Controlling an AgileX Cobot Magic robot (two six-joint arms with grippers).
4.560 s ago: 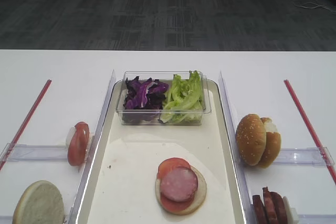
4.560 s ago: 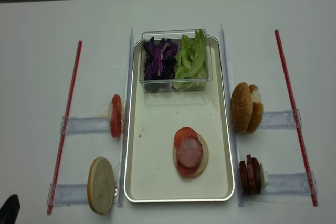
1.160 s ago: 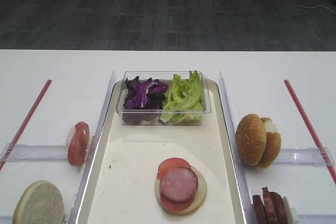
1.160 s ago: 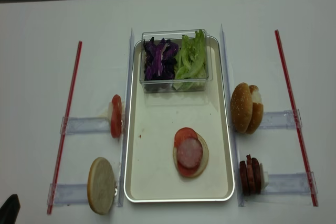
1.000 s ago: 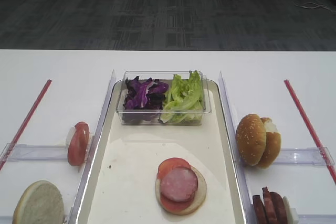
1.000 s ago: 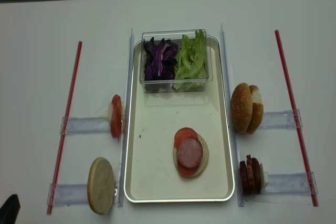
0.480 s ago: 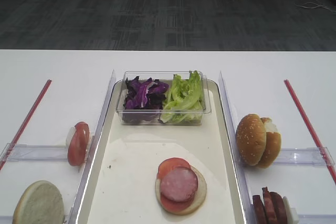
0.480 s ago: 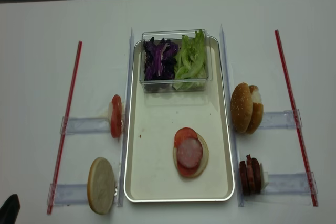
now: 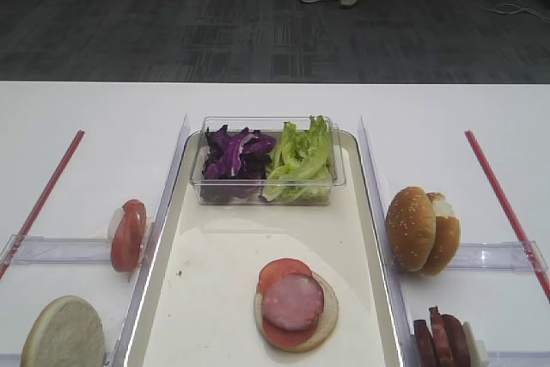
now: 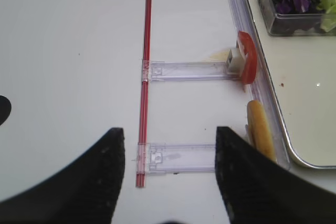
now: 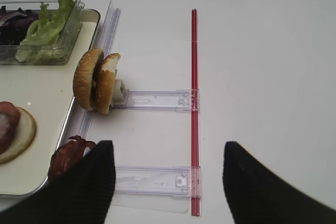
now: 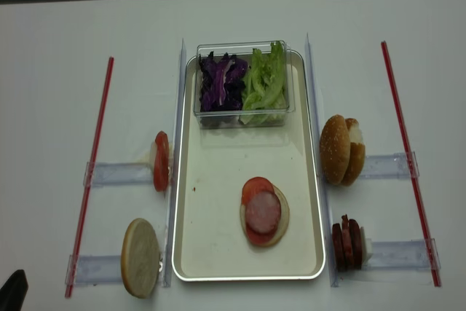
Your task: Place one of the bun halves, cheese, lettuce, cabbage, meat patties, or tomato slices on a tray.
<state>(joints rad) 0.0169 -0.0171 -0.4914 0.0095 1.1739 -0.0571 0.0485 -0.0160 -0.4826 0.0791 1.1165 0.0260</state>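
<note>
The cream tray (image 9: 232, 247) lies mid-table. On it a flat bun half carries a tomato slice and a meat patty (image 9: 293, 302). Cabbage (image 9: 232, 154) and lettuce (image 9: 299, 161) fill a clear box at its far end. Left of the tray stand tomato slices (image 9: 127, 235) and a bun half (image 9: 64, 334). To the right are bun halves (image 9: 421, 229) and meat patties (image 9: 443, 339). Cheese is out of view. My right gripper (image 11: 167, 177) hangs open and empty right of the meat patties (image 11: 68, 153). My left gripper (image 10: 169, 171) hangs open and empty left of the bun half (image 10: 261, 129).
Clear plastic holders (image 12: 116, 173) and upright clear strips (image 12: 177, 107) flank the tray. A red strip (image 12: 95, 151) runs down the left side and another red strip (image 12: 404, 151) down the right. Dark carpet lies beyond the table's far edge.
Nothing on the table has moved. Only a person's feet on the floor at the back have walked to the left.
</note>
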